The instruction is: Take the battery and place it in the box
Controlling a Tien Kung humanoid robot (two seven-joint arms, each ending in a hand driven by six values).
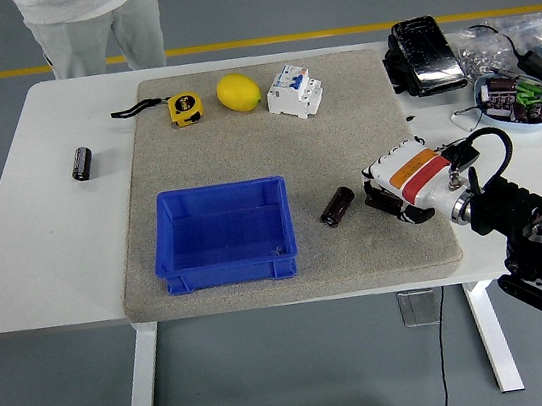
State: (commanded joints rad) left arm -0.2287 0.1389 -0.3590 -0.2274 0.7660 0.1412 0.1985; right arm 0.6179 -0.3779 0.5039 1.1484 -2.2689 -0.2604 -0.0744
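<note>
A battery is seen lying on the mat, just at nine o'clock of the right hand, its long axis running from one to seven o'clock. The hand's fingers are curled low, with another battery pinched between them. The blue box is found farther toward nine o'clock.

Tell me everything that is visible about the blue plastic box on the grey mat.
The blue plastic box is an open rectangular bin with upright walls, a thickened rim and no lid. Its inside looks empty. It stands flat on the grey felt-like mat, near the mat's front left corner, its sides parallel to the mat's edges. Nothing touches it except the mat; a dark cylindrical battery lies apart to its right.
</note>
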